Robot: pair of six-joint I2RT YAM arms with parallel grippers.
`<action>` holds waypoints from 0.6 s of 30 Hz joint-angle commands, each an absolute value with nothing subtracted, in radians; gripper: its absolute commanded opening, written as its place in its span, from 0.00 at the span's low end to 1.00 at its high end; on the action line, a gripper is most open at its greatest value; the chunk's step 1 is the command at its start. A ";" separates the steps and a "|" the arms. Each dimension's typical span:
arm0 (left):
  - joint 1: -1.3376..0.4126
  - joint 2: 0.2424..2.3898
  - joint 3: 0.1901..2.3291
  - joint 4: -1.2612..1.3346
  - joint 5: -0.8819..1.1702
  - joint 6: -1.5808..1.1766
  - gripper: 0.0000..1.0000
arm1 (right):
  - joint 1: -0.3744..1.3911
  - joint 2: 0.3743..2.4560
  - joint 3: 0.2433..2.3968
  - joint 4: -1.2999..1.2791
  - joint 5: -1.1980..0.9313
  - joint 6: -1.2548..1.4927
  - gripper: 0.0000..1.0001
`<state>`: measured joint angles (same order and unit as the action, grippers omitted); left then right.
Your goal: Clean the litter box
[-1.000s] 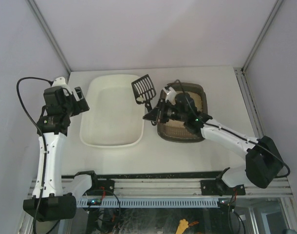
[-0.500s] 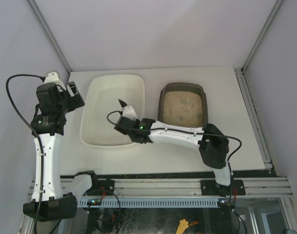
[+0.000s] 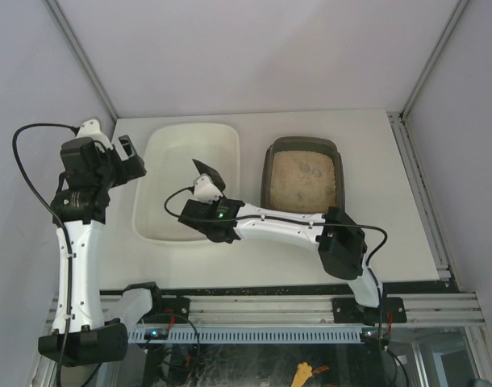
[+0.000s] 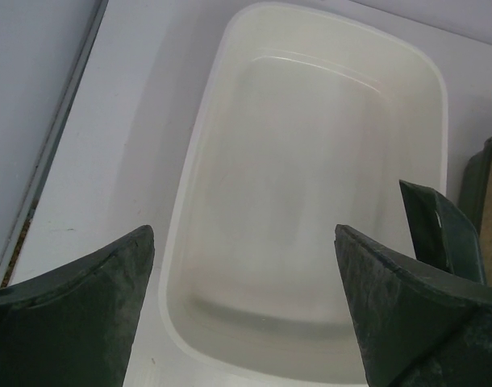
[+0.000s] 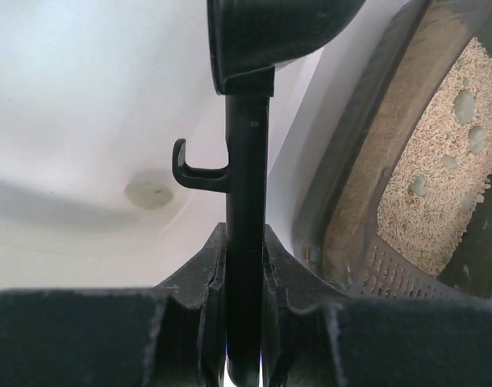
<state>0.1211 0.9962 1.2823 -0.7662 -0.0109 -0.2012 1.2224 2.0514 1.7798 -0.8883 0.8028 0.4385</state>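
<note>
one scoop, clamped by the right gripper, hangs over the left tub, seemingly for dumping; left gripper gapes wide.

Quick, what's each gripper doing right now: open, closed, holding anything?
Left gripper: open, holding nothing.
Right gripper: closed on the handle of the black scoop.
</note>
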 commanded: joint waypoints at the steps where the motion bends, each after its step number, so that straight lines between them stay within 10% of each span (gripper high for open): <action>1: 0.128 0.988 1.297 -0.746 0.037 -0.234 1.00 | 1.193 1.942 1.777 -0.878 0.760 0.433 0.00; 6: 0.081 1.037 1.270 -0.701 0.284 -0.345 1.00 | 1.042 1.657 1.546 -0.791 0.536 0.465 0.00; 12: -0.211 1.162 1.322 -0.659 -0.065 -0.525 1.00 | 0.700 1.296 1.203 -0.693 0.115 0.497 0.00; 18: -0.326 1.406 1.410 -0.599 0.059 -0.856 1.00 | 0.379 1.228 1.009 -0.681 -0.282 0.469 0.00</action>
<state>-0.2836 1.2854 1.3087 -0.6849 0.0349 -0.5838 0.4980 1.1973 1.0901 -0.7219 0.0917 0.4782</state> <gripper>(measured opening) 0.996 0.132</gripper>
